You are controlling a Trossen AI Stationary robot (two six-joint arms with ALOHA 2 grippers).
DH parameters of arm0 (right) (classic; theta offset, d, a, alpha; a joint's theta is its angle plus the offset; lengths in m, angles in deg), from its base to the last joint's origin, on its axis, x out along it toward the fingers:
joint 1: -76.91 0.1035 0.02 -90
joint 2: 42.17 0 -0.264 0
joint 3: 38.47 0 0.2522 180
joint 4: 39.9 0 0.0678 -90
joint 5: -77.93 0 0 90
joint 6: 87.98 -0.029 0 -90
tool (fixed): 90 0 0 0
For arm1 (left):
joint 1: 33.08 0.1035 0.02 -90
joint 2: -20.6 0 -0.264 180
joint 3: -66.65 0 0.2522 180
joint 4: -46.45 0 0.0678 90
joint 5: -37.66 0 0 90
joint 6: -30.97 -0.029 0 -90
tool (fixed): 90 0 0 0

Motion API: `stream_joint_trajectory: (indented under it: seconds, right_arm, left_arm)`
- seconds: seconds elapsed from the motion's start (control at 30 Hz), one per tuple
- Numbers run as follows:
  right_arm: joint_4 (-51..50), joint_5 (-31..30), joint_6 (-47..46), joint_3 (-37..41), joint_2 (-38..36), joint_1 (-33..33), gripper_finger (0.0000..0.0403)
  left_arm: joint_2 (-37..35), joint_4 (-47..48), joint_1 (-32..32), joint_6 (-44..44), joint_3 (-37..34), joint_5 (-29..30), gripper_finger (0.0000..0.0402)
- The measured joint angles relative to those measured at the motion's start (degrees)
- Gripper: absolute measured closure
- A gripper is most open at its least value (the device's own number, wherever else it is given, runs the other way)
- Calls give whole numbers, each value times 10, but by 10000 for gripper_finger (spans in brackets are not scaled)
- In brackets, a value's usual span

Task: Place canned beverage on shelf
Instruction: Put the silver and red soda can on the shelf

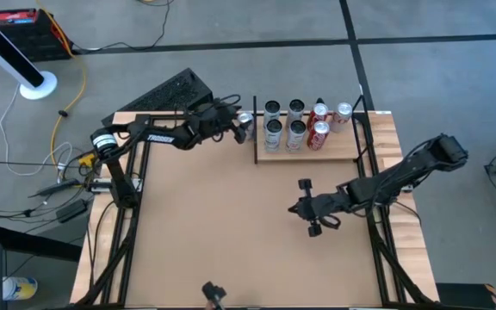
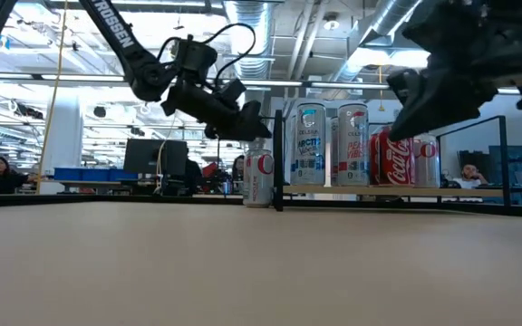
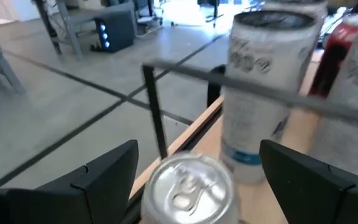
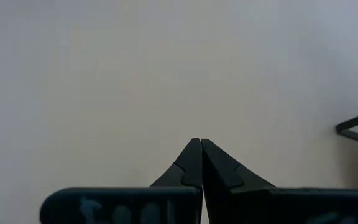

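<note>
The can (image 3: pixel 188 190) stands on the desk (image 1: pixel 231 224) just outside the shelf (image 1: pixel 351 151), between my left hand's (image 3: pixel 194 171) spread fingers. I should close squarely before lifting over the rail. My right hand (image 4: pixel 196 163) waits, pressed together.

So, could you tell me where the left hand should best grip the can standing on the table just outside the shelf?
Probably around the can's round side wall, upper half, descending from above: it stands upright, and the left hand hovers open over it. Keep the fingers clear of the shelf post beside it.
</note>
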Motion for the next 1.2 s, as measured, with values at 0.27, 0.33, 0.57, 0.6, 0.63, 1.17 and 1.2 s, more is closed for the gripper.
stream_joint_trajectory:
  seconds: [0.27, 0.33, 0.57, 0.6, 0.63, 1.17, 1.2]
  right_arm:
    - [5, 5, 26, 0, 1, -2, 380]
    - [10, 5, 39, 0, 0, -5, 380]
    - [23, 13, 78, 0, 0, -18, 380]
    - [23, 21, 83, 0, 0, -22, 380]
    - [23, 30, 85, 0, 0, -27, 380]
    - [35, 71, 123, 0, 0, -73, 380]
    - [34, 73, 124, 0, 0, -73, 380]
  left_arm:
    - [0, 20, -3, -18, 4, 12, 81]
    - [0, 27, -3, -18, 4, 17, 81]
    - [0, 45, 0, -20, 4, 16, 81]
    - [0, 52, 3, -19, 4, 17, 81]
    - [0, 61, 5, -15, 4, 16, 81]
    - [33, 83, 26, 1, 14, -24, 81]
    - [38, 84, 26, 1, 17, -24, 81]
